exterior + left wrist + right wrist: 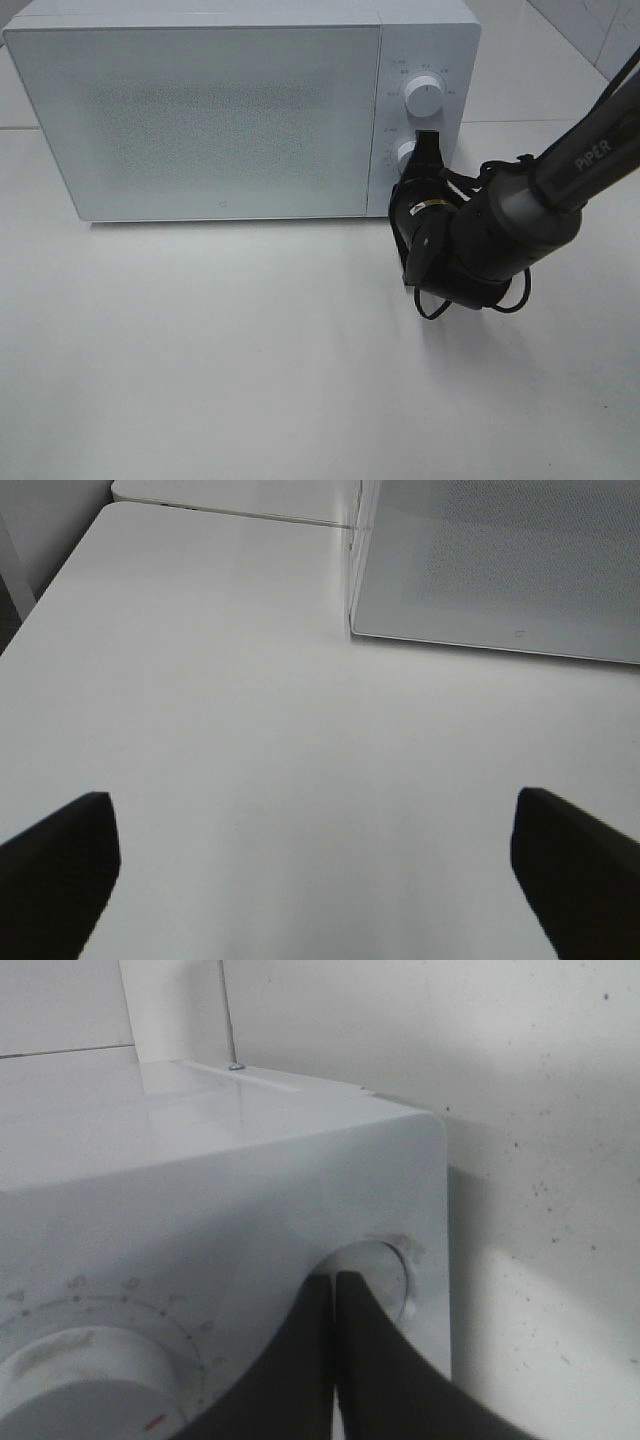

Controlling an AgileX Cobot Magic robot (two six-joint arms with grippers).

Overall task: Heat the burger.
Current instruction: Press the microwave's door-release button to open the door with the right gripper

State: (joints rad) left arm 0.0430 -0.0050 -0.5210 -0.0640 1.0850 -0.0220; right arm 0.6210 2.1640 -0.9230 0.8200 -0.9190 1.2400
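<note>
The burger is out of view. A white microwave (200,110) stands at the back of the table with its door closed. My right gripper (428,142) is shut, with its two fingers pressed together and its tip against the lower knob (404,155) on the control panel. In the right wrist view the shut gripper (335,1280) stands in front of that knob (380,1270). The upper knob (425,97) is free. My left gripper (310,820) is open and empty over bare table, beside the microwave's door (500,560).
The white table (250,350) spreads in front of the microwave. The right arm (520,210) and its looped cable (430,300) hang over the table's right side. A tiled wall (540,1110) stands behind the microwave.
</note>
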